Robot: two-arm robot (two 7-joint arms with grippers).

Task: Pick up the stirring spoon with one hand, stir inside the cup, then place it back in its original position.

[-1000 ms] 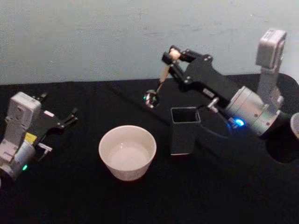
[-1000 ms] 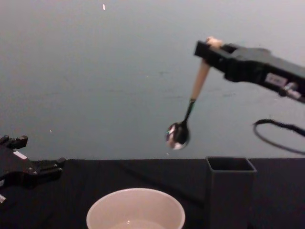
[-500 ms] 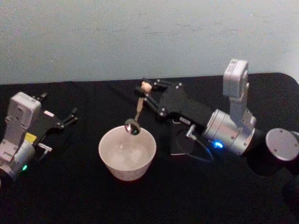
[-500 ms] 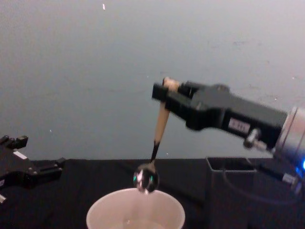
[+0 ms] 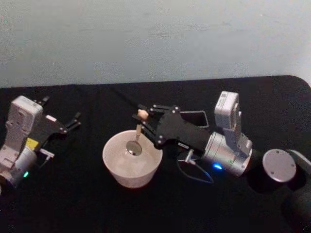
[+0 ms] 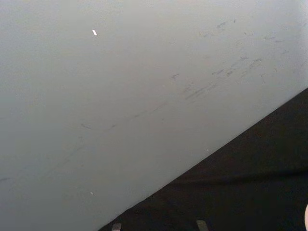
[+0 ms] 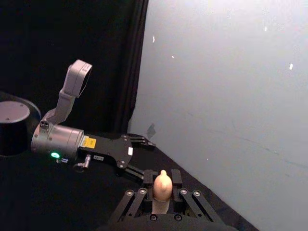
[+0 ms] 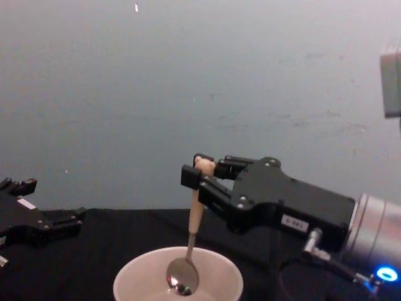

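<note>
The stirring spoon (image 5: 138, 131) hangs nearly upright with my right gripper (image 5: 144, 116) shut on its beige handle just below the bear head (image 7: 162, 184). Its metal bowl (image 8: 182, 274) is down inside the cream-white cup (image 5: 127, 177), below the rim (image 8: 135, 277). The right gripper (image 8: 195, 170) sits just above the cup's right side. The dark grey holder (image 5: 197, 116) stands behind the right arm, mostly covered by it. My left gripper (image 5: 73, 122) rests parked and open at the table's left, also seen as the left gripper (image 7: 138, 156) across from the right wrist.
A black cloth (image 5: 97, 208) covers the table, which ends at a pale wall (image 5: 146, 39) behind. The right arm's silver body (image 5: 228, 150) and a round grey joint cap (image 5: 279, 166) lie low over the table's right side.
My right gripper carried the spoon left and down from above the holder to the cup. The spoon's bowl went from above the rim to inside. The left arm stayed still.
</note>
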